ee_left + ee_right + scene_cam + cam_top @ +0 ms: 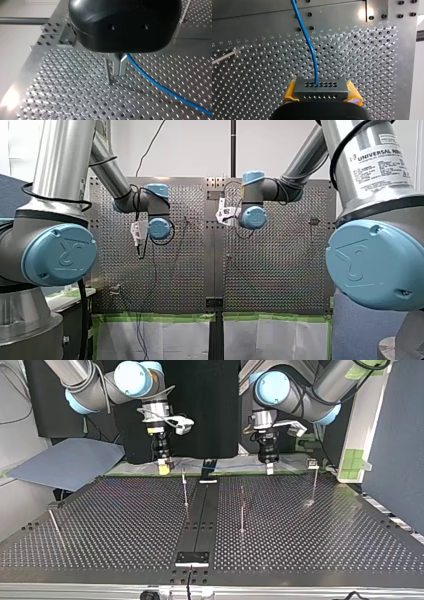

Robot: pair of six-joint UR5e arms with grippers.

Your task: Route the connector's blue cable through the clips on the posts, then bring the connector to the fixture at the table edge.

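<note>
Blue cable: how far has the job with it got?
Done: my right fingers grip the connector. In hand: the cable runs from it past my left gripper. Left: the posts look bare, and the connector is not at the fixture.

Table (374,62): shiny metal, full of little holes. Blue cable (308,42): smooth, glossy plastic skin. Connector (320,88): dull grey metal block. Pads (290,90) on right gripper (321,92): yellow, rubbery-looking. Left gripper (119,72): glossy black plastic shell, bare metal fingers (116,66). Posts (185,491) on table: thin shiny metal. Tape (150,317) along table edge: green, matt, papery.
</note>
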